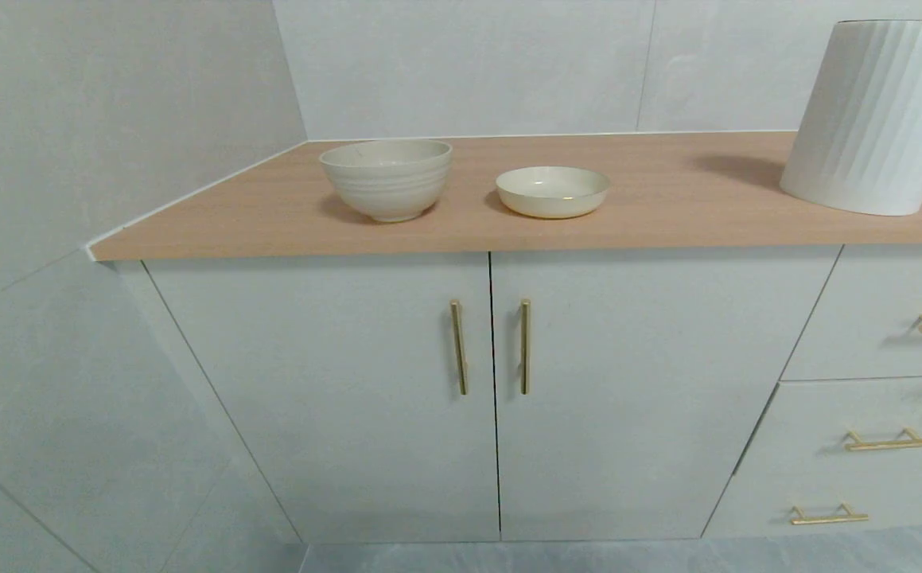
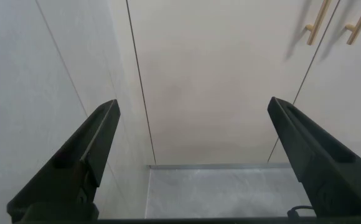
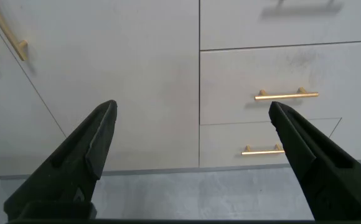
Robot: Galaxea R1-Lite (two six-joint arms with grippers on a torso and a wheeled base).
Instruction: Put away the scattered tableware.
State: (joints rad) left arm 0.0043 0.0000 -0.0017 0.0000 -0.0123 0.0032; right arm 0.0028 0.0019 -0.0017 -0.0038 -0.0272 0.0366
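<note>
On the wooden countertop [image 1: 667,207] stand 2 vessels, near but apart: a deep ribbed bowl [image 1: 386,179] and a shallow dish [image 1: 553,191], its inside bare. The left gripper [image 2: 192,102] and right gripper [image 3: 193,104] face the cabinet fronts [image 1: 333,382], jaws wide apart.

**One high view, two low ones**

The head camera looks forward and down over the table [image 1: 667,207], which crosses the upper half of its frame. The cupboard doors [image 1: 333,398] fill the middle, and the drawers [image 1: 850,446] sit at lower right. The left wrist camera sits low and close, facing the foot of the doors and the floor [image 2: 218,193] past the left fingers [image 2: 87,155]. The right wrist camera, equally low, faces the drawers past the right fingers [image 3: 84,155]. All three share the cupboard front.
</note>
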